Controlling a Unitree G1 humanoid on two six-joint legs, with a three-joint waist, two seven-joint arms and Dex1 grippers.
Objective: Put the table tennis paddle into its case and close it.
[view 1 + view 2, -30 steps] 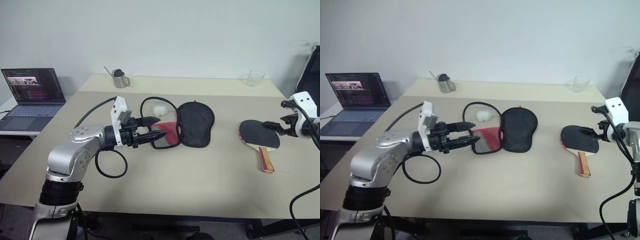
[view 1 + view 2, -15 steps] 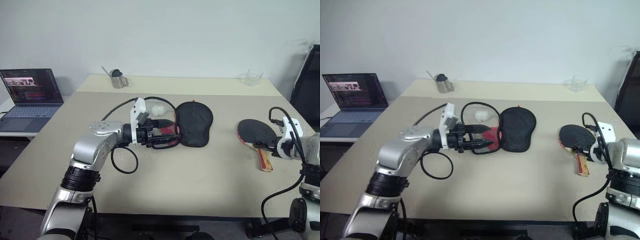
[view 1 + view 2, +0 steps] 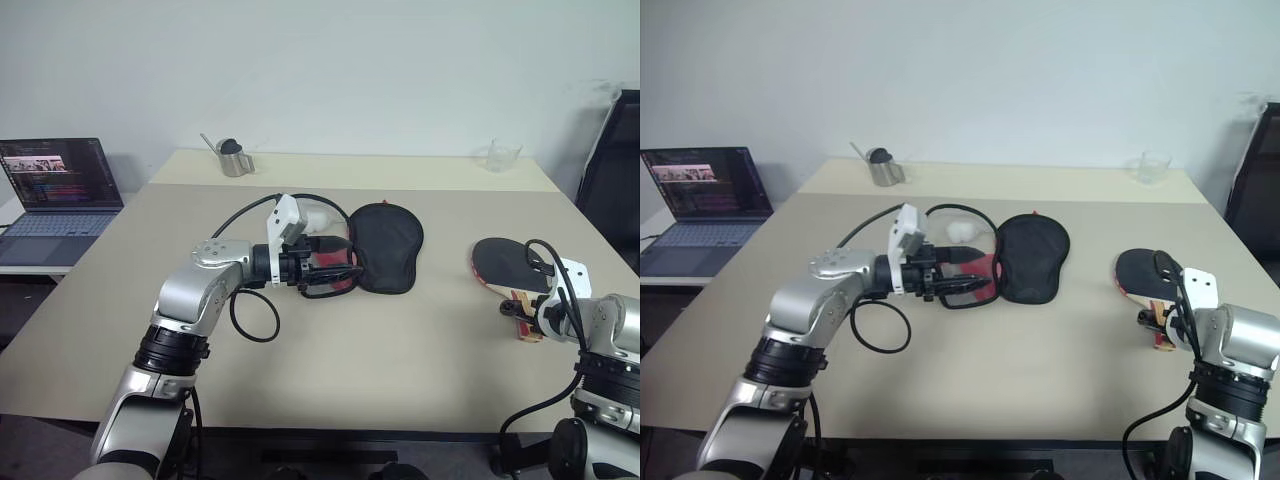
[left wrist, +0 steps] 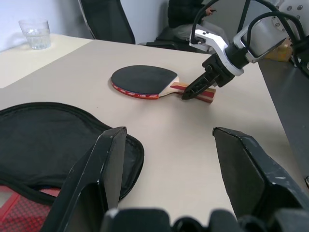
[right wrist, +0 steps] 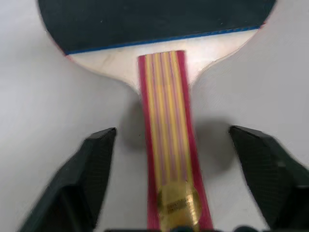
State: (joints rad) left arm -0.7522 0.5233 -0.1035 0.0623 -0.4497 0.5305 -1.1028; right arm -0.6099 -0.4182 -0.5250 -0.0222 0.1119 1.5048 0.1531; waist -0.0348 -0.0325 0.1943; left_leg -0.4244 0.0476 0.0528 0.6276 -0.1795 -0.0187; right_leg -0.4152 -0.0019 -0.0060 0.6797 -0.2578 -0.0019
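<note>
The table tennis paddle (image 3: 505,262) lies flat at the table's right, black face up, its striped wooden handle (image 5: 166,140) pointing toward me. My right gripper (image 5: 171,140) is lowered over that handle, open, one finger on each side with a gap to the wood. It also shows at the handle's end in the head view (image 3: 517,308). The black case (image 3: 388,246) lies unzipped mid-table, its red inner side (image 3: 322,262) turned out to the left. My left gripper (image 4: 171,133) is open and points right along the case's near edge, with bare table between the fingers.
A white wad (image 3: 318,216) sits inside the case's open side. A metal cup (image 3: 233,160) and a glass (image 3: 497,155) stand at the far edge. A laptop (image 3: 60,190) is on a side table at left, and a black chair (image 3: 612,170) at right.
My right arm has come down and in from above the table's right edge, so its fingers now straddle the paddle's handle. My left gripper has edged right along the case.
</note>
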